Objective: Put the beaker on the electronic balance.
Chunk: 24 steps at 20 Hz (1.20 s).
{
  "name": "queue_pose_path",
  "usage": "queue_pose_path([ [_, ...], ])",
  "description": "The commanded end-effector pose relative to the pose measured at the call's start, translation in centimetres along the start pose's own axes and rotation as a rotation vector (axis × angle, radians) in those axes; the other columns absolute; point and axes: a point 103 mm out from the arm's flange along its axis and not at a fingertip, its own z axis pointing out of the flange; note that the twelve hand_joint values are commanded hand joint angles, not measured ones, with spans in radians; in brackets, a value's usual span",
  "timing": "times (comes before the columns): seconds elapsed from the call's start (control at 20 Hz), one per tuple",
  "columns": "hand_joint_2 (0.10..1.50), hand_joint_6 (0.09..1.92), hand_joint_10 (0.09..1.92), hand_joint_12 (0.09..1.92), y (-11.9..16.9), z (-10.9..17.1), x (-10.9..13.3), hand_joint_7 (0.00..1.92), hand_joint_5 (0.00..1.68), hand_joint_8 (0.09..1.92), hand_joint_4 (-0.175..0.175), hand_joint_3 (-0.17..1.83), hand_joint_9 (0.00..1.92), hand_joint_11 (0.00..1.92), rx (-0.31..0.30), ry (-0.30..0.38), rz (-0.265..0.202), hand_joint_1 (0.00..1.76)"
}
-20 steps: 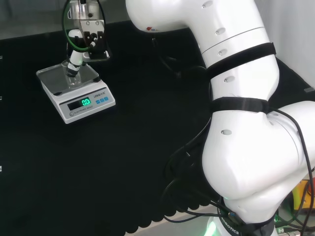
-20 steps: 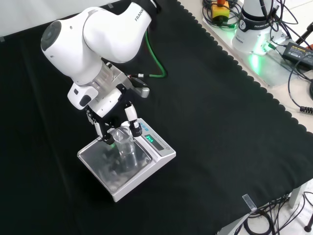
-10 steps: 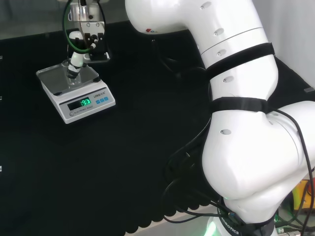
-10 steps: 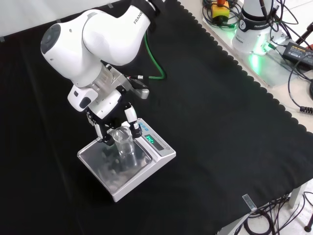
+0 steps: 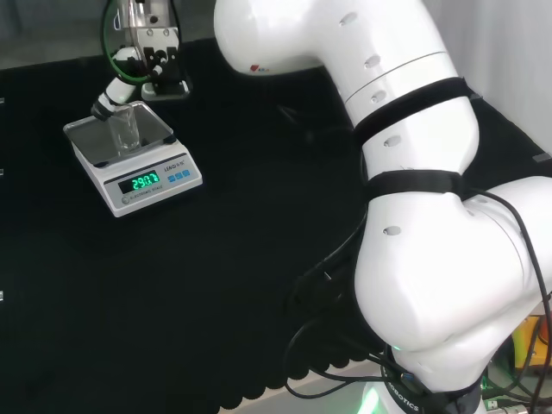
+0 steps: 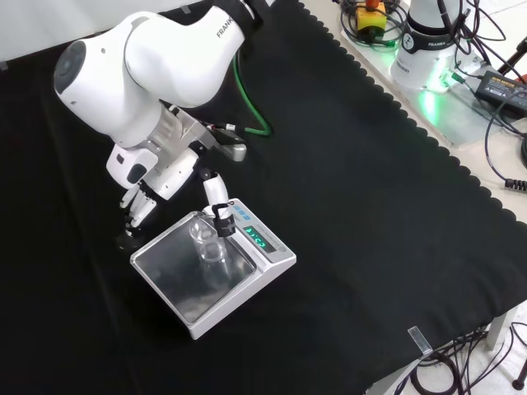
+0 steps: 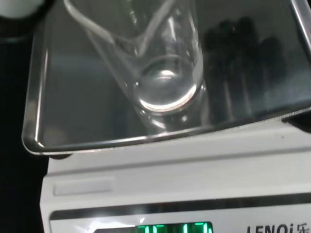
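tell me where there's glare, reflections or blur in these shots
Wrist view: a bright highlight rings the base of the clear beaker, the balance's steel pan mirrors dark finger shapes, and a blurred white part of the robot hand sits in the corner. Front view: the pan reflects pale light, and a green glow lights the arm's base. Head view: the balance's display glows green.

The head view looks from behind and above the arm over the counter [image 5: 216,285]. The front view looks down from the opposite side. Both share the electronic balance [image 5: 134,164] [image 6: 216,276], which the wrist view sees close up [image 7: 170,174].
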Motion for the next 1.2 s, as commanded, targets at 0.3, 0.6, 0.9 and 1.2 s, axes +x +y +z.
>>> queue_pose_path([
  [0.3, 0.66, 0.09, 0.09, 0.93, -3.2, -3.0, -0.4, 0.0, 0.0, 0.09, -0.051, 0.07, 0.03, 0.0, 0.069, 0.199, -0.146, 0.51],
  [0.6, 0.69, 0.09, 0.54, 1.26, -9.3, -7.0, -1.7, 0.03, 0.1, 0.43, -0.08, 0.01, 0.01, 0.0, 0.031, 0.498, -0.38, 0.49],
  [0.9, 0.71, 0.09, 0.89, 1.47, -15.6, -8.0, -2.1, 0.05, 0.28, 0.82, -0.094, 0.01, 0.0, 0.0, -0.078, 0.546, -0.388, 0.49],
  [1.2, 0.72, 0.09, 0.95, 1.51, -19.9, -7.3, -3.0, 0.08, 0.32, 0.86, -0.096, 0.01, 0.0, 0.0, -0.137, 0.578, -0.32, 0.5],
])
